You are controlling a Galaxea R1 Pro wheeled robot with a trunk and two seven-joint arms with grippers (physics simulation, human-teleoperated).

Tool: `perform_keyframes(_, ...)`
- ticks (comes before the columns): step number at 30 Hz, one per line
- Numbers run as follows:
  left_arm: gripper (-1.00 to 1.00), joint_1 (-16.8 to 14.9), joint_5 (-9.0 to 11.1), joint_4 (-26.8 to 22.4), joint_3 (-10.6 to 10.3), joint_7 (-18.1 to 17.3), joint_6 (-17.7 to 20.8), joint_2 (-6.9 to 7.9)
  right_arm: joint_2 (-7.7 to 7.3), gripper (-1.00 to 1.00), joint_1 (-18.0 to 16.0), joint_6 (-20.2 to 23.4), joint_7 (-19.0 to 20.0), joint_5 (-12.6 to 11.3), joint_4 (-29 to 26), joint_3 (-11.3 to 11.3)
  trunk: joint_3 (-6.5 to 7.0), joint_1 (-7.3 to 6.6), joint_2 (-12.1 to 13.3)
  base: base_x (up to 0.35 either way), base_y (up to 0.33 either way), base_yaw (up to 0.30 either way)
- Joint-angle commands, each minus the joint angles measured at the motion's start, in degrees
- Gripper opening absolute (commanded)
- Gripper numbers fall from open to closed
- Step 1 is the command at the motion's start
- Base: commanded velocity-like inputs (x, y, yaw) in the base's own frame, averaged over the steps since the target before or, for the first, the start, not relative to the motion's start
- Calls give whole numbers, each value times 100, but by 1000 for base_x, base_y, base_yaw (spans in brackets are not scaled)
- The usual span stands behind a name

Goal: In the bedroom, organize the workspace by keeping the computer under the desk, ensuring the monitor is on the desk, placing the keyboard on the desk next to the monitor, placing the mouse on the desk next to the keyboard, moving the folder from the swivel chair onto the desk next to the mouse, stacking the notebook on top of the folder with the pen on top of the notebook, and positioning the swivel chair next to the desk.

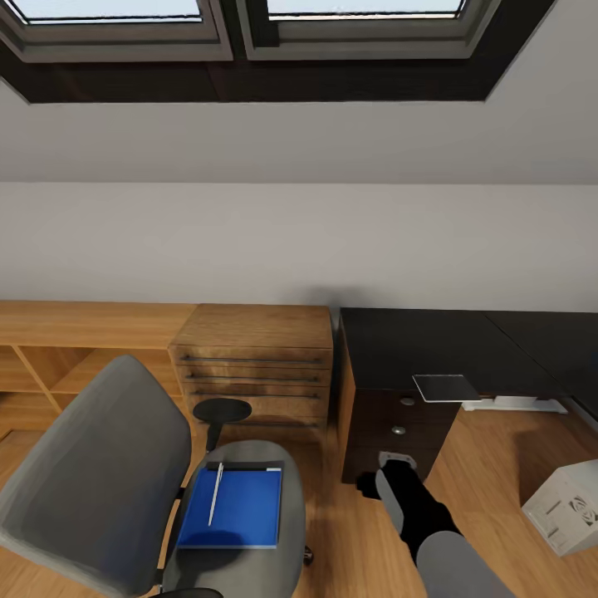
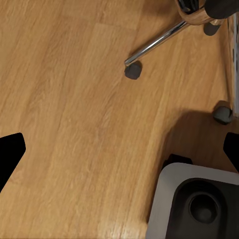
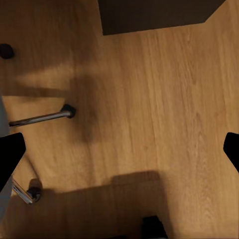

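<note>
Pen (image 1: 216,492) lies on folder (image 1: 232,507) on swivel chair (image 1: 124,490), left of table (image 1: 432,345); computer (image 1: 566,507) on floor, far right

right arm (image 1: 432,531): black forearm, grey rounded upper segment, pale grey wrist piece | gripper fingers (image 3: 11,154): seen as flat black tips | base (image 2: 199,204): light grey shell, dark round recess

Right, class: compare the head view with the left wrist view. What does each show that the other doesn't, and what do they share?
Head view, not left wrist: the blue folder with the pen lying on it, the desk, the skylight. Left wrist, not head: the left end effector, open. Shared: the swivel chair, seen as seat and back from the head and as chrome legs from the wrist, and the wooden floor.
</note>
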Motion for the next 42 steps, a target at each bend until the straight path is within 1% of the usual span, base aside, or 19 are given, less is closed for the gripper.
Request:
perform_keyframes(1, 100, 2, 44, -8, 12, -43, -3, -1, 22, 100, -4, 29, -13, -5, -13, -21, -6, 1, -4, 0, 0, 0)
perform_keyframes(9, 100, 2, 39, -8, 9, -44, -3, -2, 35, 100, -6, 22, 0, -15, -19, -32, -6, 1, -4, 0, 0, 0)
perform_keyframes(12, 100, 2, 38, -7, 12, -44, -3, -2, 32, 100, -6, 18, 4, -8, -15, -37, -6, 1, -4, 0, 170, 0)
perform_keyframes(24, 100, 2, 37, -8, 8, -44, -3, -17, 10, 100, -6, -225, 5, 2, 71, -29, -6, 1, -4, 32, 268, 0)
perform_keyframes(42, 100, 2, 36, -8, 11, -44, -3, -20, 5, 100, -6, -247, 5, 2, 78, -20, -6, 1, -4, 14, 284, 0)
